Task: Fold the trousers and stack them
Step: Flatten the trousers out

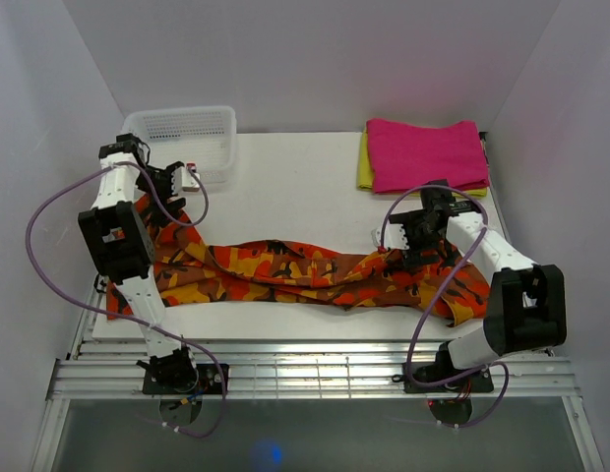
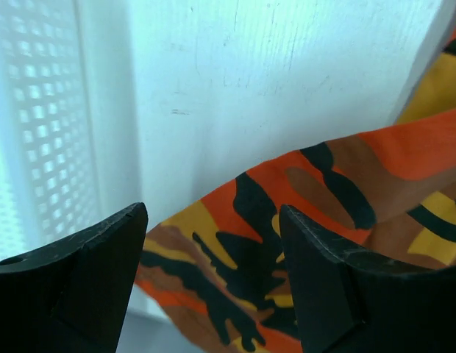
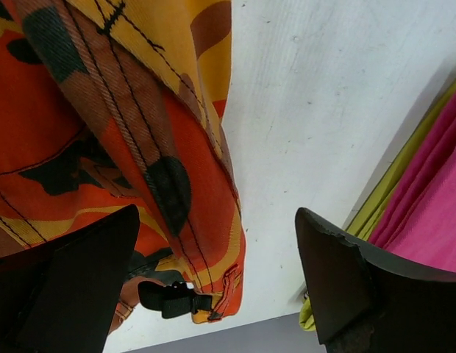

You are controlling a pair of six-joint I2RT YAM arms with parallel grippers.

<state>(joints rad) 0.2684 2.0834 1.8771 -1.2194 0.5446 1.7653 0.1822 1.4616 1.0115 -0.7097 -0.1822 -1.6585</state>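
Trousers point(image 1: 305, 273) stretched out, neither end gripped.
Left end effector point(image 2: 213, 217) and right end effector point(image 3: 217, 213), both open, should pinch opposite ends squarely, lifting together.

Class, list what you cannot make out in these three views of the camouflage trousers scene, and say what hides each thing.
- Top view: both ends of the trousers are covered, the left by the left arm, the right by the right arm.
- Top view: the yellow cloth lies under the magenta cloth; only its edges show.
- Left wrist view: the basket is blurred and cut off by the left edge.
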